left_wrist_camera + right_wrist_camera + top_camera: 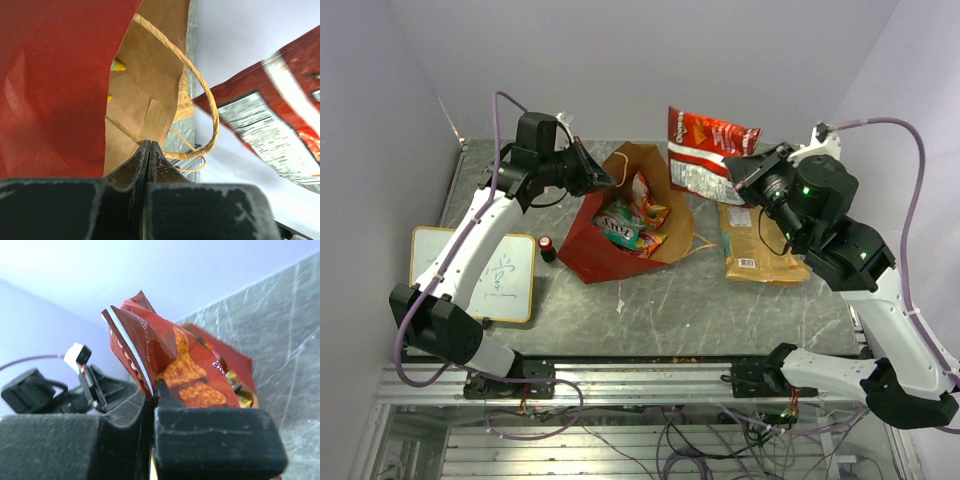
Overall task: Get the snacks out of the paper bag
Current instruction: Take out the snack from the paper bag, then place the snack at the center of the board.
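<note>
Closest to me on the table (720,320), off to the left, sits a whiteboard (470,275) with a little red-and-black cylinder (548,248) just beside it, neither of them in play. Over on the right an orange packet (760,250) lies flat on the table, outside the bag, so I'd count that one as done.

Centre stage is the paper bag (590,245), tipped with its mouth open and several bright packets (632,222) visible inside. The left gripper (603,180) is clamped tight on the bag's cord handle, at the bag's left side, and it looks to be steadying the mouth.

Further back and up in the air, the right gripper (738,170) has its jaws squeezed on the lower edge of a red chip bag (705,150), which hangs clear to the right of the paper bag.

So it looks like the middle of an extraction. Next I'd expect that arm to swing right, lower the chip bag beside the orange one and release it without landing on top. Then it goes back in for the rest.
</note>
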Controlling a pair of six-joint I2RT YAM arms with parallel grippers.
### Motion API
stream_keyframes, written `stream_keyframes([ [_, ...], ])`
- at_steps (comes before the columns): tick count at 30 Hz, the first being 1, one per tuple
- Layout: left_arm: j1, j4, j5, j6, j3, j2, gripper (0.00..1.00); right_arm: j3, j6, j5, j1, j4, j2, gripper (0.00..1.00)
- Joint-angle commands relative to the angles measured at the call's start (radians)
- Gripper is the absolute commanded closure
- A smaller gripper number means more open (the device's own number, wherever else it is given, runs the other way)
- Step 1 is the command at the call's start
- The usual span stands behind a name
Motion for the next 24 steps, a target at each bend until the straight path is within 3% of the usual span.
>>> stream_keyframes([
  [1,0.021,-0.020,-0.002,0.016,0.043,0.003,0.93,0.061,-0.066,0.230,0.000,0.008,0.006,1.00],
  [6,0.040,-0.034,0.010,0.034,0.047,-0.007,0.93,0.034,-0.162,0.459,-0.006,0.146,0.029,1.00],
  [12,0.061,-0.046,0.039,0.038,0.047,-0.011,0.93,-0.046,-0.266,0.518,-0.108,0.381,0.063,1.00],
  [17,0.064,-0.045,0.051,0.036,0.032,-0.024,0.93,-0.031,-0.038,0.333,-0.381,0.237,0.145,1.00],
  [24,0.067,-0.062,0.095,0.041,0.048,0.005,0.93,-0.136,0.269,0.042,-0.635,0.228,0.208,1.00],
])
